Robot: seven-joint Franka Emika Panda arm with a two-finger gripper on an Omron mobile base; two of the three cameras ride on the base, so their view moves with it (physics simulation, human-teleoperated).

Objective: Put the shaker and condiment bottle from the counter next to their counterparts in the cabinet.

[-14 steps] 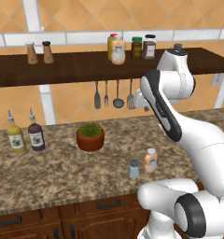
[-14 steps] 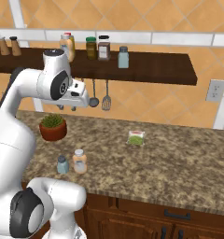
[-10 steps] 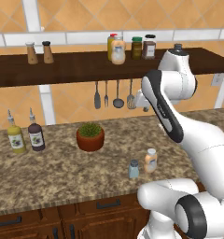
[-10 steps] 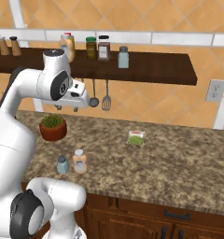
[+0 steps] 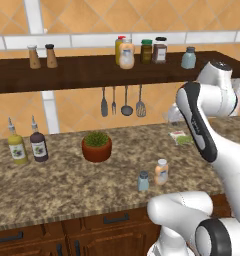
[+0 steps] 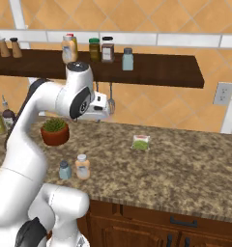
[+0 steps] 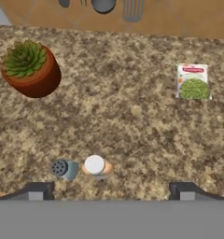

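Note:
The small blue-grey shaker (image 5: 143, 181) (image 6: 65, 170) (image 7: 64, 169) stands near the counter's front edge. The slim peach condiment bottle (image 5: 162, 172) (image 6: 82, 166) (image 7: 97, 166) is just right of it. Their counterparts stand on the dark shelf, the cabinet (image 5: 87, 74) (image 6: 156, 72): a blue-grey shaker (image 5: 188, 58) (image 6: 128, 59) and a wider peach bottle (image 5: 126, 54) (image 6: 69, 48). My gripper (image 7: 111, 190) hangs high over the counter and looks straight down. It is open and holds nothing. The shaker and the bottle lie between its fingertips (image 7: 39, 189), far below.
A potted plant (image 5: 96, 146) (image 7: 31, 68) sits mid-counter and a green packet (image 5: 181, 138) (image 7: 193, 81) lies to its right. Two sauce bottles (image 5: 27, 146) stand at the left. Utensils (image 5: 126, 100) hang under the shelf, which also bears brown shakers (image 5: 42, 56) and jars (image 5: 153, 50).
The arm's upper joint and hand have swung to the right and slightly down. Nothing on the counter or shelf has moved.

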